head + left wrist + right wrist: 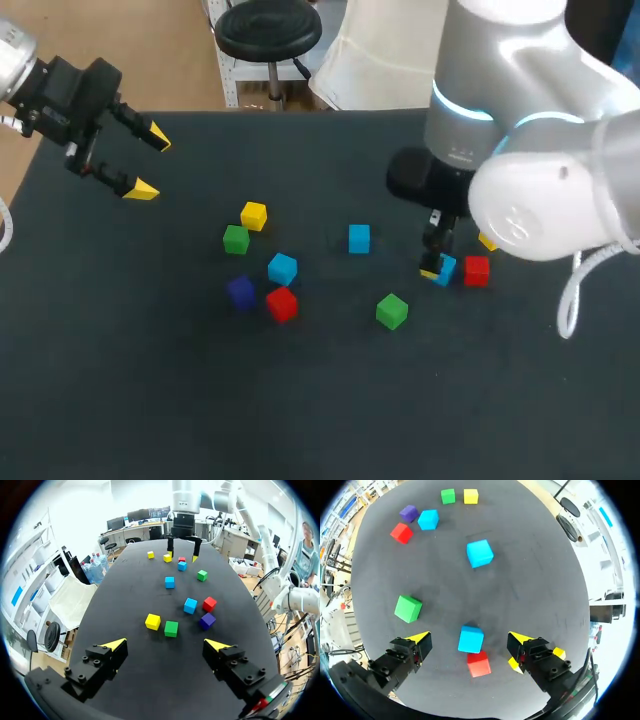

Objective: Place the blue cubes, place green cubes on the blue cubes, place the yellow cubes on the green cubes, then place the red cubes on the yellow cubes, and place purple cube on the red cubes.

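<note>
My right gripper (469, 641) is open and straddles a blue cube (471, 639) with a gap on each side; it is low over that cube (442, 268) in the head view. A red cube (478, 663) sits just to the right of the blue one, and a yellow cube (559, 653) peeks out by one finger. Ahead lie a second blue cube (480, 553) and a green cube (408, 608). Farther off is a cluster of blue (283, 268), red (282, 304), purple (240, 291), green (236, 239) and yellow (254, 215) cubes. My left gripper (150, 163) hangs open and empty at the far left.
A green cube (391, 311) lies alone toward the front. The red cube (477, 270) and yellow cube (487, 241) crowd the right gripper's right side. The right arm's bulk hides part of the black table (120, 380) at the right.
</note>
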`<state>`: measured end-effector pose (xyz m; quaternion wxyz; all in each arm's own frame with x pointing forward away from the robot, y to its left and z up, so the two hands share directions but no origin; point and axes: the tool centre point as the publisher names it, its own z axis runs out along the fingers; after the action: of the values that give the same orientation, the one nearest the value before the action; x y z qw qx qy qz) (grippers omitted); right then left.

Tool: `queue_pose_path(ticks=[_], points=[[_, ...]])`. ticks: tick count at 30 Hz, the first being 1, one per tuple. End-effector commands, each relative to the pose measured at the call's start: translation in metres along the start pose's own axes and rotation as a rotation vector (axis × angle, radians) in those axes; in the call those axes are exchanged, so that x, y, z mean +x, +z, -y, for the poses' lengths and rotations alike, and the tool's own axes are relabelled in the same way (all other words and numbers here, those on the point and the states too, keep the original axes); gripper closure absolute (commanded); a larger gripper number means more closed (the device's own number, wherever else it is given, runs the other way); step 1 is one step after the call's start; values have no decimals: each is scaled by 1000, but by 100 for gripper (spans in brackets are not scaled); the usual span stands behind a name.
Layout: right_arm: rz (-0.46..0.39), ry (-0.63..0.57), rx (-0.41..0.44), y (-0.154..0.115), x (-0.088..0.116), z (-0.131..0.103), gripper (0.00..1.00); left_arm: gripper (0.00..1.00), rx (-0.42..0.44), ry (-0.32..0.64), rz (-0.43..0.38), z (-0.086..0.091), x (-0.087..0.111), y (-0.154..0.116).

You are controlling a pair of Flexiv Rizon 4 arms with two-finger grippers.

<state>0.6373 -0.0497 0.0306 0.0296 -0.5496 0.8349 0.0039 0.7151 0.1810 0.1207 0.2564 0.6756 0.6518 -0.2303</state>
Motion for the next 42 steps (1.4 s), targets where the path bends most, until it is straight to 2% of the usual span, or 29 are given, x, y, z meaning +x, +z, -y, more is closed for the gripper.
queue_pose_path(ticks=[1,11,26,27,30,31,33,37,39,40,41,42], points=[[-1,13,6,7,6,-3,0,0,0,2,1,-1,1,0],[-30,60,-27,27,14,-3,0,0,0,2,1,-1,1,0],[-41,126,-44,39,18,-1,0,0,0,2,1,-1,1,0],[-40,127,-45,39,18,-1,2,0,0,2,1,-1,1,0],[-40,131,-45,40,18,-1,29,0,0,2,1,-1,1,0],[-40,131,-45,40,18,-1,53,0,0,2,1,-1,1,0],[-40,130,-45,40,18,-1,57,0,0,2,1,-1,1,0],[-39,125,-40,38,19,0,80,0,0,2,1,-1,1,0],[-37,121,-37,37,18,0,81,0,0,2,1,-1,1,0],[-36,120,-37,36,18,0,94,0,0,2,1,-1,1,0],[-36,118,-37,35,18,0,100,0,0,2,1,-1,1,0],[-36,116,-36,35,18,0,100,0,0,2,1,-1,1,0]])
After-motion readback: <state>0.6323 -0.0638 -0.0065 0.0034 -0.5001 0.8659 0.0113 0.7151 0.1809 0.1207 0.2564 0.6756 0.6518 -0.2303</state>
